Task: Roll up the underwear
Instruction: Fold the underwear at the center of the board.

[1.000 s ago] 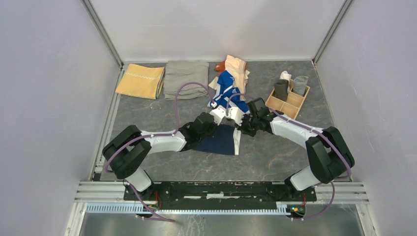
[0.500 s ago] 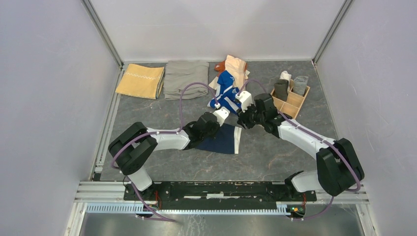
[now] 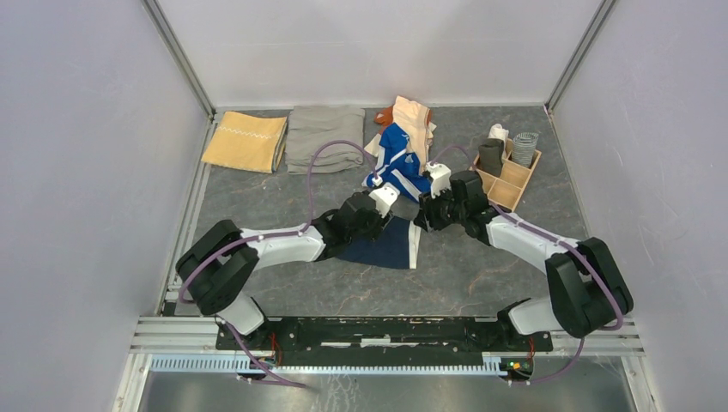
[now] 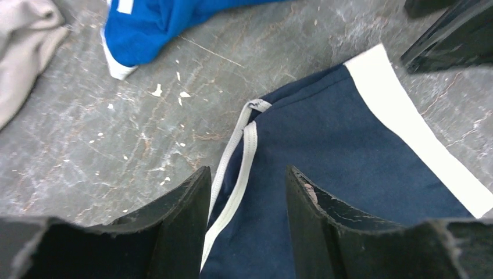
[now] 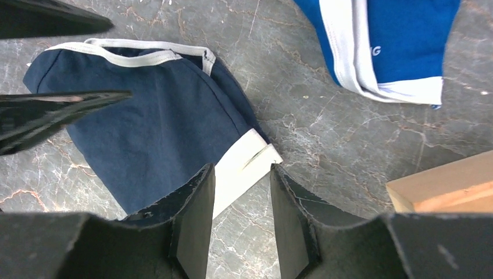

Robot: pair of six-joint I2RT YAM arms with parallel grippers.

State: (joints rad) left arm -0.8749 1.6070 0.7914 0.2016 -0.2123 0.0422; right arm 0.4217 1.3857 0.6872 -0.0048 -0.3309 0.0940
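While lying flat at mid-table, soft navy briefs with white trim (image 3: 382,245): between both grippers, clamped by neither.
Left gripper (image 4: 247,171): jaws moderately apart, astride the briefs' narrow pale trim, holding nothing.
Right gripper (image 5: 241,168): jaws narrowly apart over the wide white band's corner, holding nothing.
Nearby: bright blue briefs with white edging (image 3: 399,163) just beyond, apart from the navy pair; peach garment (image 3: 414,120) touching their far side.
Far left: folded mustard-yellow cloth (image 3: 246,142) beside folded grey-khaki cloth (image 3: 324,137).
Right: divided wooden box (image 3: 506,176) with rolled pieces.
Left wrist only: white flecks (image 4: 157,90).
Right wrist only: pale lettering on the blue briefs.
Surface: grey marbled table (image 3: 275,197); plain pale walls (image 3: 360,51).
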